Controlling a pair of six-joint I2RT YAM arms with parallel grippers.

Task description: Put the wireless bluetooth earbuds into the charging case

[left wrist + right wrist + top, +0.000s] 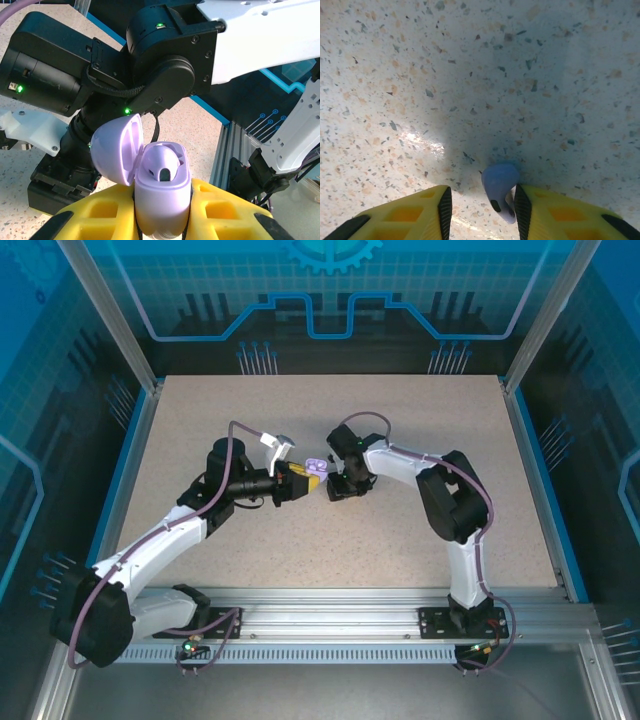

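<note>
Low over the tabletop (pixel 420 75), my right claw (pixel 481 200) gapes around a lavender earbud (pixel 499 184), needing a square pinch next, while my left claw (pixel 161 212) clamps the open charging case (pixel 162 187).

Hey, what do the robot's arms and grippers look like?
The left arm and right arm have white link shells and black rounded joints; green indicator lights glow on the right one. A purplish-grey cable loops along each. The left gripper and right gripper have yellow fingers with recessed pockets and black pads.
</note>
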